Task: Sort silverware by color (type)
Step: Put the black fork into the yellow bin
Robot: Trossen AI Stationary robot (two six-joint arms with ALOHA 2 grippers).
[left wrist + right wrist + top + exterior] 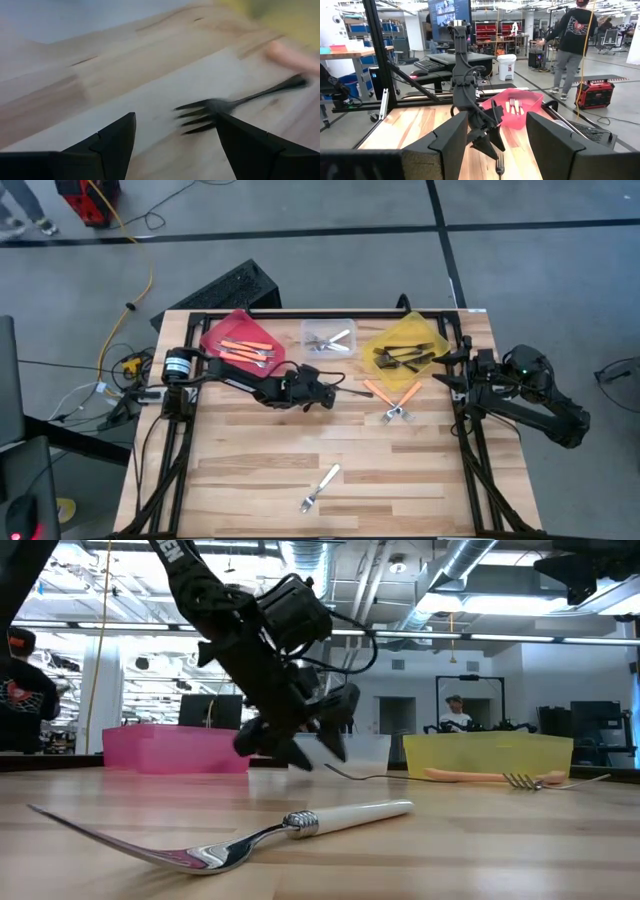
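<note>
The left gripper (330,388) hovers low over the light wooden-plank worktop (250,470), just in front of the clear plastic bin (329,337), its jaws spread wide with nothing between them; a slim all-black fork (235,104) lies flat on the wood right at its fingertips, tines toward the gripper. The right gripper (447,368) waits at the worktop's right edge beside the translucent yellow bin (404,345), jaws parted and holding nothing. Orange-handled forks with silver heads (247,348) lie in the red plastic bin (240,340), silver forks (330,340) in the clear bin, and black forks (403,359) in the yellow bin. 2 more orange-handled forks (392,398) lie crossed on the worktop just in front of the yellow bin. 1 white-handled silver fork (322,487) lies alone near the front edge, well apart from the rest.
</note>
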